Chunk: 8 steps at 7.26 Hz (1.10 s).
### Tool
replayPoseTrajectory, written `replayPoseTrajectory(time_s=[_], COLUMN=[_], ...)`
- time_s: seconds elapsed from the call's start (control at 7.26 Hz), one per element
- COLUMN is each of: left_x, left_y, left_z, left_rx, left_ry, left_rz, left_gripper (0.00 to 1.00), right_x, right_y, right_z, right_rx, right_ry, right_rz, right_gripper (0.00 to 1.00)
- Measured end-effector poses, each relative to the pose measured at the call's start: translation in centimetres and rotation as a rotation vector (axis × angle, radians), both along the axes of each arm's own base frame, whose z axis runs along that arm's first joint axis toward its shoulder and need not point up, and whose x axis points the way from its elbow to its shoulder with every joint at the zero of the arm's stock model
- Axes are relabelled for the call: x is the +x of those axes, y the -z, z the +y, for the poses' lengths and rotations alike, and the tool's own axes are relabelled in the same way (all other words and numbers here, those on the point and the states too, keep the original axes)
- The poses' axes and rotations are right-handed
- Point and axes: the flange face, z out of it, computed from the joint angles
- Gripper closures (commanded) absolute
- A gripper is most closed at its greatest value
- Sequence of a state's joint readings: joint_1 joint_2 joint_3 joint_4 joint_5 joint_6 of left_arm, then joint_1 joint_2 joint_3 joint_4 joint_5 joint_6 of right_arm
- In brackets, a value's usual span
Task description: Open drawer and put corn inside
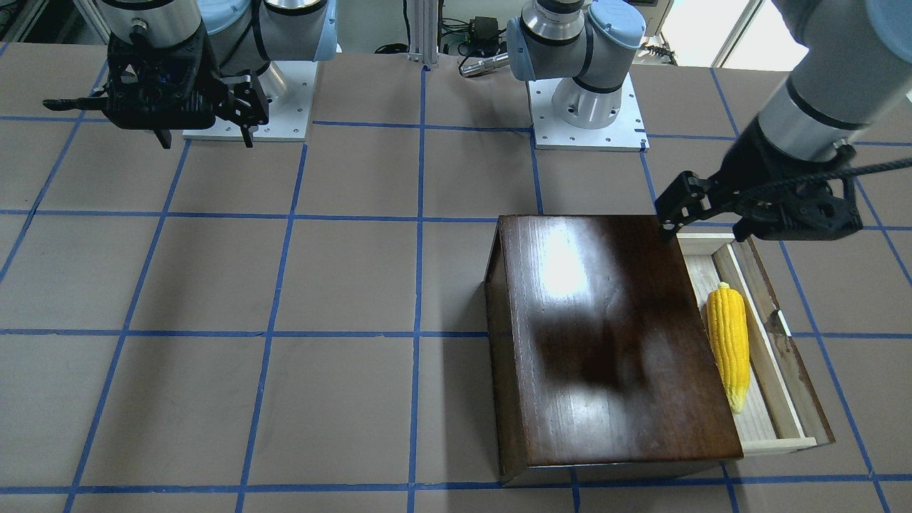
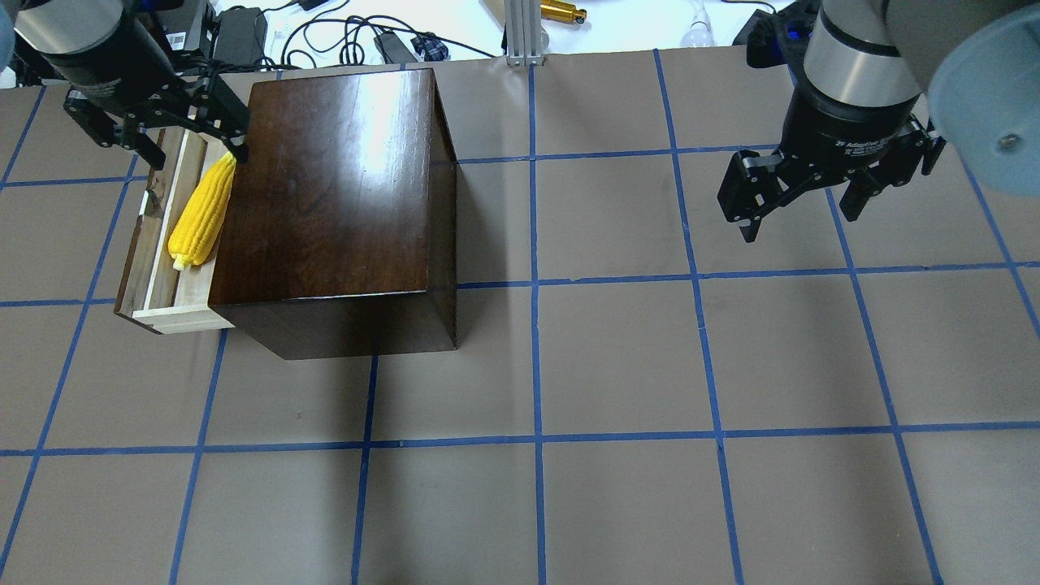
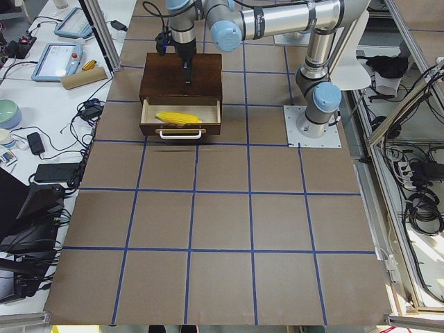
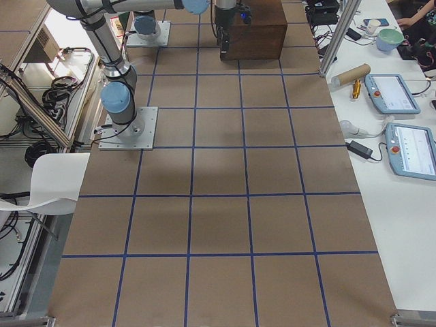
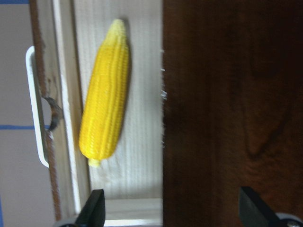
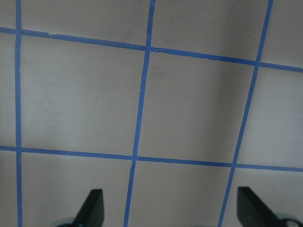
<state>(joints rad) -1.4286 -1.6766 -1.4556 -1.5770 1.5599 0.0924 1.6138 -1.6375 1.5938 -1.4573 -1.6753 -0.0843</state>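
Note:
The drawer (image 1: 761,422) of pale wood is pulled out of the glossy dark-brown box (image 1: 605,335) and stands open. The yellow corn (image 1: 728,342) lies lengthwise inside it, clear of the box's side. In the overhead view the corn (image 2: 201,215) rests in the drawer (image 2: 154,252) left of the box (image 2: 333,171). My left gripper (image 2: 197,148) is open and empty, hovering over the drawer's far end, just past the corn's tip. The left wrist view shows the corn (image 5: 104,94) free on the drawer floor (image 5: 142,118). My right gripper (image 2: 800,218) is open and empty above bare table.
The table is brown with blue tape lines (image 2: 535,284). The drawer's metal pull (image 5: 35,109) faces outward on its dark front panel. Cables and chargers (image 2: 349,32) lie beyond the table's far edge. The arm bases (image 1: 588,107) stand at the robot's side.

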Motion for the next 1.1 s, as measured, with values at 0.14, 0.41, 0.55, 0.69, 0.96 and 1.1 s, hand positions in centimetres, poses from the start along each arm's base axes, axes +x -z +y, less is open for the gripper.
replayPoseTrajectory(time_s=[0.14,0.41,0.55,0.69,0.96,1.1], left_x=[-3.5,-8.5,-9.4,-9.7,-9.6,-9.5], left_y=[-0.4,-0.5,-1.1,-1.6,-2.4,-2.6], left_z=[1.1,3.4,4.5,5.3,6.6,6.8], left_rx=[-0.003,-0.003,-0.01,-0.013,0.0,0.003], left_ry=[-0.016,0.017,0.028,0.034,0.041,0.04], left_rz=[0.0,-0.006,-0.005,-0.001,0.002,0.004], left_gripper=[0.0,0.0,0.0,0.0,0.0,0.0], right_x=[0.0,0.0,0.0,0.0,0.0,0.0], right_y=[0.0,0.0,0.0,0.0,0.0,0.0], right_z=[0.0,0.0,0.0,0.0,0.0,0.0], right_rx=[0.0,0.0,0.001,0.001,0.0,0.0], right_ry=[0.0,0.001,0.0,0.0,0.0,0.0], right_rz=[0.0,0.0,0.0,0.0,0.0,0.0], right_gripper=[0.0,0.0,0.0,0.0,0.0,0.0])
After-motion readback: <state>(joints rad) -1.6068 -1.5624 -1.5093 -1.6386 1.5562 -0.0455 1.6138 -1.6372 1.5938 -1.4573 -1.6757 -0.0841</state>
